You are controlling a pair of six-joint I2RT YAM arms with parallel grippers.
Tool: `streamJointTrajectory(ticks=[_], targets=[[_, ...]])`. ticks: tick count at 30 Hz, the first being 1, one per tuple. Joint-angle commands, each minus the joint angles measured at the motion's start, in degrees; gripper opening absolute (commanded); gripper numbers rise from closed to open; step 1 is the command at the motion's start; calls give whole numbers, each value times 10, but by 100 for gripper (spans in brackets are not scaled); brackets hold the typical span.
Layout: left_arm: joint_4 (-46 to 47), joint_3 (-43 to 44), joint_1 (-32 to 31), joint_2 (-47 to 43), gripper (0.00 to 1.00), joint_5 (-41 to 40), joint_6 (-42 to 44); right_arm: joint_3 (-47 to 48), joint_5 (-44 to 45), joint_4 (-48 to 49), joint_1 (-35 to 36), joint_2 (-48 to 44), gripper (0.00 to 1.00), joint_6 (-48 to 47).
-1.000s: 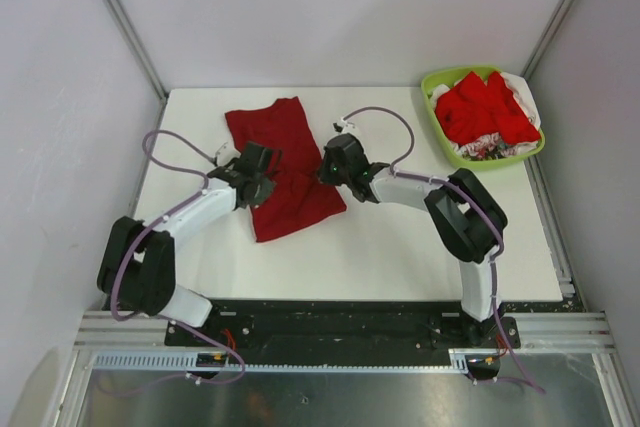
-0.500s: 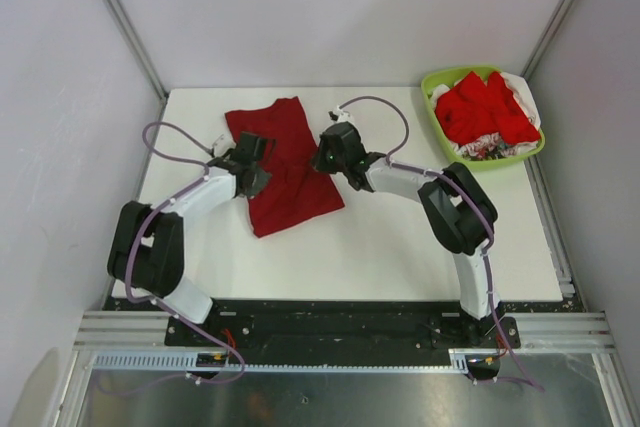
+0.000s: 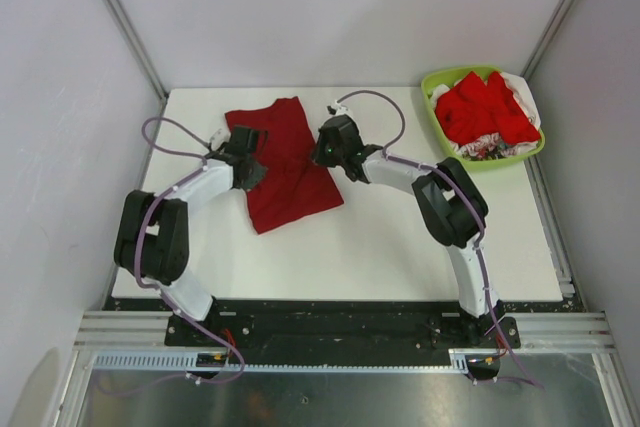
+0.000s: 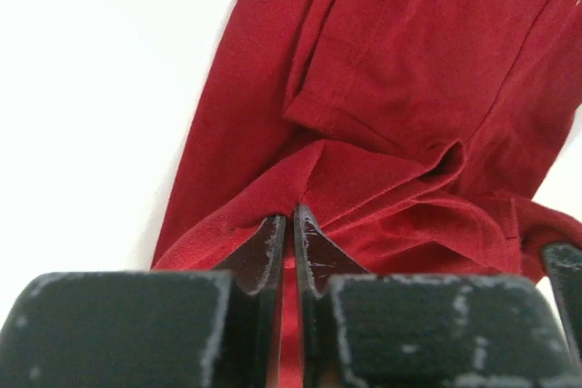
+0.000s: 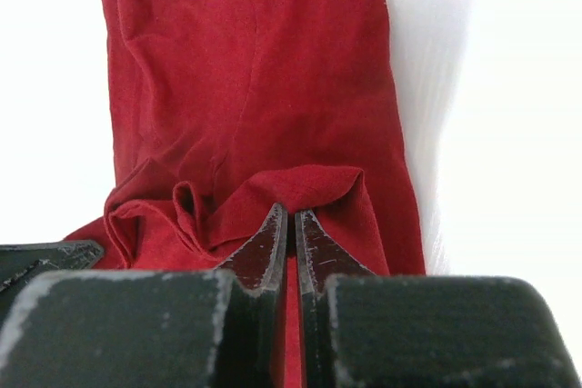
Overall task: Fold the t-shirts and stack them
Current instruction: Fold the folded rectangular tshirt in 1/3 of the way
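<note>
A dark crimson t-shirt (image 3: 288, 172) lies spread on a white worktop (image 3: 400, 237), its long axis running away from the robot w/ a slight slant. The left claw (image 4: 291, 217) sits at the shirt's left edge, approx. halfway along it. Its two fingers are pressed together w/ a pinch of crimson cloth caught between them, and the fabric bunches into ridges just ahead of the tips. The right claw (image 5: 291, 215) sits at the shirt's right edge, roughly opposite the left one. Its fingers are likewise pressed together on a raised fold of the same cloth, w/ small puckers just left of the tips. Between the two claws the shirt is rumpled; toward its far end it lies flatter. Both arms reach in from the near side of the shirt, elbows bent outward. Well to the right of the shirt, and a bit farther back, stands a lime-green basket (image 3: 432, 82). It holds brighter red t-shirts (image 3: 485, 107) heaped on top, w/ bits of white & patterned cloth (image 3: 492, 150) showing at the rim.
</note>
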Motion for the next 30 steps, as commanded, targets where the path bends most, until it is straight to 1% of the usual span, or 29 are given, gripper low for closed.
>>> streamJointTrajectory(ticks=[1,3,4,7,8,9,11,12,13,14,16,18,19,21,24,26,30], targets=[[33,28,17,6,14,21,37,43,-3,-10,-6,11,8,-16],[43,28,26,3,24,34,47,54,-1,-21,-8,13,21,-21],[48,29,31,1,35,40,55,58,0,-25,-9,12,29,-23],[53,35,49,-9,62,59,76,72,0,-53,-17,6,51,-28],[53,32,53,-18,68,62,81,79,1,-66,-20,4,55,-30],[53,29,57,-28,71,64,86,83,2,-77,-22,1,57,-31],[53,19,59,-45,74,71,94,83,3,-93,-24,-13,58,-37],[52,12,59,-53,73,76,98,79,2,-100,-23,-20,57,-39],[52,3,59,-62,70,80,97,72,-1,-104,-20,-27,57,-42],[52,-8,59,-69,63,85,95,63,-7,-104,-17,-32,55,-46],[53,-30,57,-78,49,95,88,42,-7,-103,-4,-42,47,-59],[53,-37,49,-67,34,106,91,30,-7,-100,9,-42,40,-72],[53,-36,45,-57,27,111,92,31,-9,-99,13,-37,38,-77],[56,-27,40,-37,16,120,90,44,-14,-102,18,-21,37,-86],[59,3,34,-3,7,138,96,77,-11,-110,19,8,36,-103],[58,22,33,17,3,144,96,106,-15,-119,14,32,37,-110],[59,62,33,65,0,152,95,171,-31,-142,0,87,37,-104]])
